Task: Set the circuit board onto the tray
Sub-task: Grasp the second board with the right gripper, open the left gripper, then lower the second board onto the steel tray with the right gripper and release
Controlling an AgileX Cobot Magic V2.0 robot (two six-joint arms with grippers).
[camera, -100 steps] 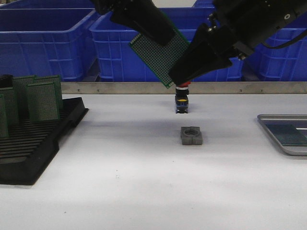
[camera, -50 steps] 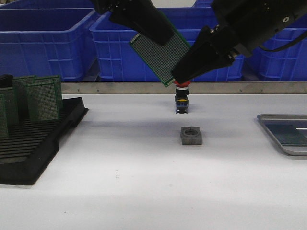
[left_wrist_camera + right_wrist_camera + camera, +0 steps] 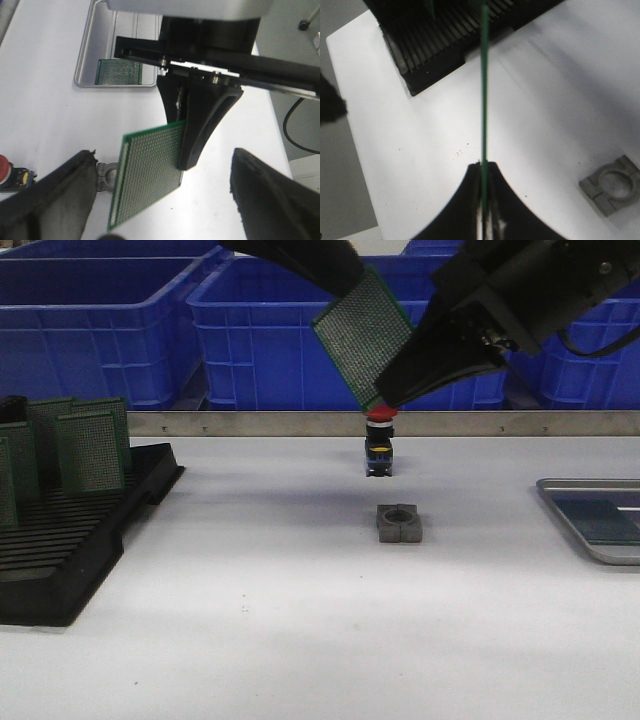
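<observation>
— Where is the circuit board (image 3: 366, 336) held at this moment?

— Well, it is seen high over the middle of the table (image 3: 300, 620), tilted, between the two arms. The right gripper (image 3: 483, 175) is closed on one edge of it; in the right wrist view the green sheet is seen edge-on, pinched between the two dark fingers (image 3: 460, 200). The left gripper (image 3: 165, 195) is spread wide, its fingers standing well apart on either side of the board without touching it, as the left wrist view shows.

— And the tray (image 3: 560, 502)?

— It is set at the right edge of the table, well apart from the board. One green board (image 3: 118, 72) is already laid flat on its floor.

— How is the board expected to handle?

— It is judged to be light, thin and stiff, a perforated prototyping sheet with smooth faces. A hold on one edge is probably enough for the weight, but a slip or a swing about the pinch is possible if it is moved sharply. It is best taken by a bare margin, with the faces clamped squarely.

— What else is to be minded?

— A red-capped push button (image 3: 380, 445) and a grey slotted block (image 3: 400, 523) stand beneath the board, and a black slotted rack (image 3: 70, 540) with more boards is on the left.
</observation>
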